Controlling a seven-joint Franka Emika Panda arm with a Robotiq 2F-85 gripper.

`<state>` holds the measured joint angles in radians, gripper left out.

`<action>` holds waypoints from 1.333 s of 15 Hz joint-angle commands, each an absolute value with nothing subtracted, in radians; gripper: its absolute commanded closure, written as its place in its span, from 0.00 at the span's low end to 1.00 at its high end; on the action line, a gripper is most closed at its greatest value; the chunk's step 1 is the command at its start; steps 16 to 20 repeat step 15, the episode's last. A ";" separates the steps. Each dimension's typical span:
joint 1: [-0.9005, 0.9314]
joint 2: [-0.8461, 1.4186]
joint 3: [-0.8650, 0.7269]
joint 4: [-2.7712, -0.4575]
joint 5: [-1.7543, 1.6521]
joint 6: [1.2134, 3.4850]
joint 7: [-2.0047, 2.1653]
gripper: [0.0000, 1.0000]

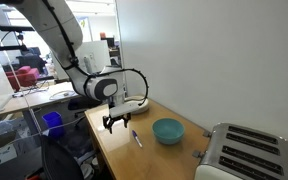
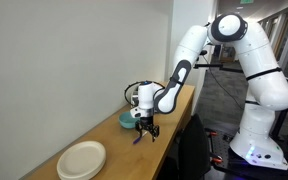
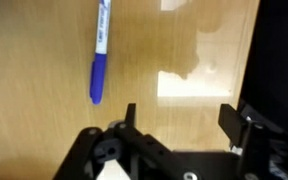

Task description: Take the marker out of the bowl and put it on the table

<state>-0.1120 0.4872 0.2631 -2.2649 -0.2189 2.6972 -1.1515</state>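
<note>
The marker [image 3: 99, 52] is white with a blue cap and lies flat on the wooden table [image 3: 184, 120], outside the bowl. It also shows in an exterior view [image 1: 137, 139]. The teal bowl [image 1: 167, 130] stands on the table to the marker's side; in another exterior view it shows behind the gripper [image 2: 127, 120]. My gripper [image 3: 177, 112] is open and empty, hovering above the table beside the marker. It shows in both exterior views [image 1: 115, 122] [image 2: 146, 129].
A silver toaster [image 1: 246, 153] stands at one end of the table. A white plate [image 2: 81, 160] lies at the table's other end. The white wall runs along the table's far side. The table edge [image 3: 252, 60] is close to the gripper.
</note>
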 commanded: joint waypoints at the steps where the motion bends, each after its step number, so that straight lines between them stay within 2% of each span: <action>1: -0.094 0.319 0.239 -2.403 -0.232 2.704 -1.127 0.00; 6: -0.114 0.168 0.255 -2.462 -0.105 2.600 -1.220 0.00; 11: -0.080 0.061 0.188 -2.446 -0.037 2.455 -1.285 0.00; 15: -0.059 0.027 0.126 -2.432 -0.055 2.390 -1.325 0.00; 20: -0.059 0.027 0.126 -2.432 -0.055 2.390 -1.325 0.00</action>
